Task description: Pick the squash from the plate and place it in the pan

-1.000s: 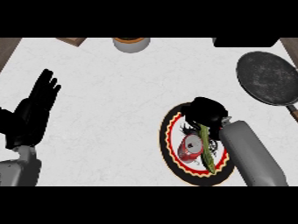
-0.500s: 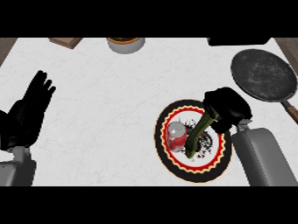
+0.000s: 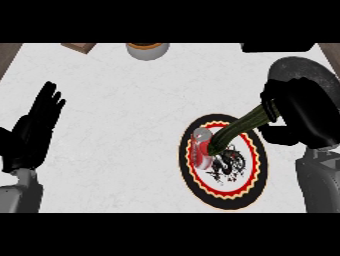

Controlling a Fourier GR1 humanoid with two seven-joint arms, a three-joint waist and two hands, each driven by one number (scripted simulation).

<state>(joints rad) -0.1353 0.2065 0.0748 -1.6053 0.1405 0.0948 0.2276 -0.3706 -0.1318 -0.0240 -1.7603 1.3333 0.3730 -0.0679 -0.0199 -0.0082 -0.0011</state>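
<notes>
Raised and carried toward the right since the earlier frame, the squash (image 3: 236, 131) is held slantwise by the right robot hand (image 3: 306, 112), whose fingers are clamped round its upper end. Its lower end is seen over the left part of the patterned plate (image 3: 202, 187), beside a red patch; whether it touches the plate cannot be told. The dark pan (image 3: 317, 75), on the white desk (image 3: 129, 100) to the plate's upper right, is partly covered by that hand. The left robot hand (image 3: 29, 135) is rested open, fingers up, near the left edge.
</notes>
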